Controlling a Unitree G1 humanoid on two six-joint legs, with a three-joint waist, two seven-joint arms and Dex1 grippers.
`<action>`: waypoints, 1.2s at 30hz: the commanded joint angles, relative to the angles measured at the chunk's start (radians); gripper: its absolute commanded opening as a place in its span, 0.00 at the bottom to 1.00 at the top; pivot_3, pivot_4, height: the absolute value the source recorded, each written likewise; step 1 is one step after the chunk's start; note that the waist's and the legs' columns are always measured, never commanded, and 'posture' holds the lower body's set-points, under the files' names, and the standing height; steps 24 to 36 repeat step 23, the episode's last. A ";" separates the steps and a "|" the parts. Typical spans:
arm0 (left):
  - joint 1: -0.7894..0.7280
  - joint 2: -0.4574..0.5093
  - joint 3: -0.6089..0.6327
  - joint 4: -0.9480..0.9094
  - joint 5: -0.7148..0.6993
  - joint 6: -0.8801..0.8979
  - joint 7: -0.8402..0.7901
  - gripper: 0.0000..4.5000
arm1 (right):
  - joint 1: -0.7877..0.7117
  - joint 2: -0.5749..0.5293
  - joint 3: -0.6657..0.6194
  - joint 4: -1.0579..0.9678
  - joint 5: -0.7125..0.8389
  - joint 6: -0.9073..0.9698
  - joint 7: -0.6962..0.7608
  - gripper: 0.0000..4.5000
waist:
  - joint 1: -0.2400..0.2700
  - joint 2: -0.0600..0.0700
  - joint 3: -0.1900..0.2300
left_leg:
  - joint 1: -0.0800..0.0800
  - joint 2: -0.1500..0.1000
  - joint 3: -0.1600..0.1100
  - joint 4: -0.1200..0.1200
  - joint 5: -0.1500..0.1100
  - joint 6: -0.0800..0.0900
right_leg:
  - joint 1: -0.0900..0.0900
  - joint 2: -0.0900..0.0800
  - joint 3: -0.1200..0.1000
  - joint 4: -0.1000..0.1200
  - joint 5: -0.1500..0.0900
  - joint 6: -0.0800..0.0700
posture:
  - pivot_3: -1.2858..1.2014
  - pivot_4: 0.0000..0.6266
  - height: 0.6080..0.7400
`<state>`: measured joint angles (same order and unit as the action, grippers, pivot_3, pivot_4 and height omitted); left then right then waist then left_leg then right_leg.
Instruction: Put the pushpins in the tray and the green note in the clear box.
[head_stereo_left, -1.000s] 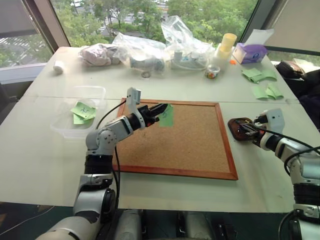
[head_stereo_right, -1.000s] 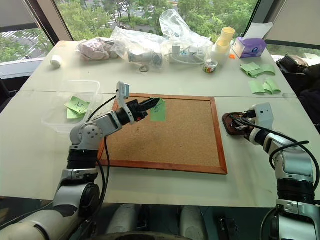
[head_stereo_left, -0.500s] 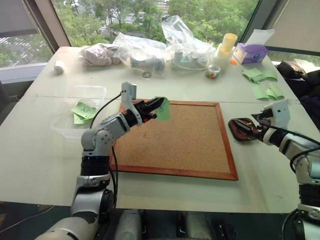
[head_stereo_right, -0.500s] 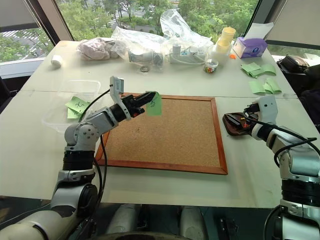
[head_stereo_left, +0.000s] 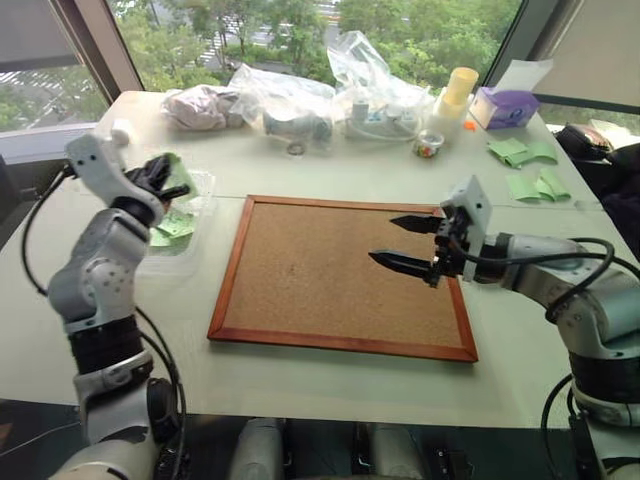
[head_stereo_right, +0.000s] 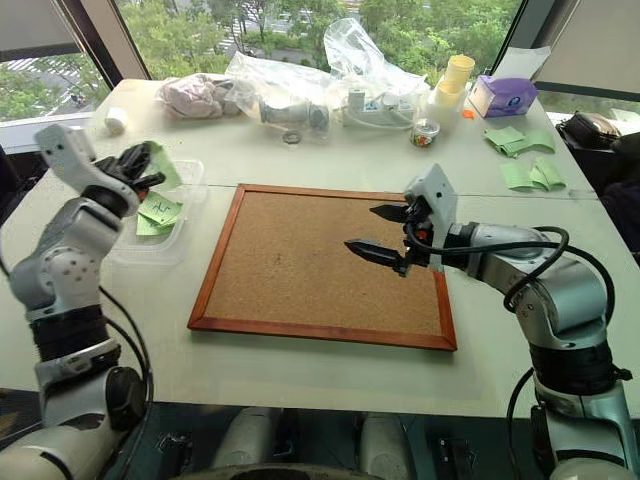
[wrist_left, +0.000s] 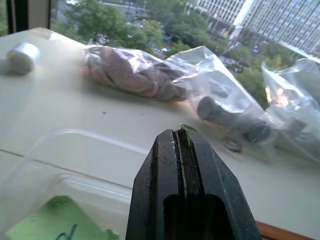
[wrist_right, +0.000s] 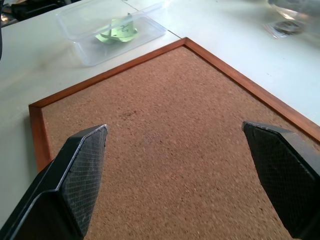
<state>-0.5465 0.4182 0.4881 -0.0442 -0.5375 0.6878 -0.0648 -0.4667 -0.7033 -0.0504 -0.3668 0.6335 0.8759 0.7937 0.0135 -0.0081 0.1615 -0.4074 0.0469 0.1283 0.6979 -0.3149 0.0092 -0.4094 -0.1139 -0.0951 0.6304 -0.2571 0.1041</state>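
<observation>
Left pincer carried green note over clear box

left gripper upper left, pinching green note above clear box | right gripper centre-right, fingers spread over corkboard

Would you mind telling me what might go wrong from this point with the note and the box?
1. The left gripper pinches the green note by an edge over the clear box; released from this height, it might flutter out onto the table.
2. The notes already in the box lie loose, so a low gripper could disturb them.
3. The right gripper hangs open above the corkboard and could scrape it.
</observation>
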 joint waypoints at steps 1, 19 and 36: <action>0.029 0.041 -0.023 -0.027 0.041 0.002 -0.005 0.21 | -0.035 -0.001 0.011 0.021 -0.015 -0.034 0.016 1.00 | 0.002 0.000 0.000 | 0.000 0.000 0.000 0.000 0.000 0.000 | 0.000 0.000 0.000 0.000 0.000 0.000 | 0.52 0.24 1.00; 0.151 0.142 -0.279 -0.320 -0.289 0.237 -0.527 0.99 | 0.114 -0.109 -0.062 0.015 -0.048 -0.061 0.048 1.00 | -0.007 -0.001 0.000 | 0.000 0.000 0.001 0.000 0.000 0.000 | 0.000 -0.001 0.000 0.000 0.000 0.000 | 0.52 0.24 1.00; 0.208 0.217 -0.364 -0.356 -0.260 0.208 -0.636 0.99 | 0.150 -0.118 -0.073 -0.006 -0.045 -0.058 0.043 1.00 | -0.022 -0.001 0.000 | 0.000 0.001 0.001 -0.001 0.001 -0.002 | -0.001 0.002 0.000 0.001 0.000 0.000 | 0.52 0.24 1.00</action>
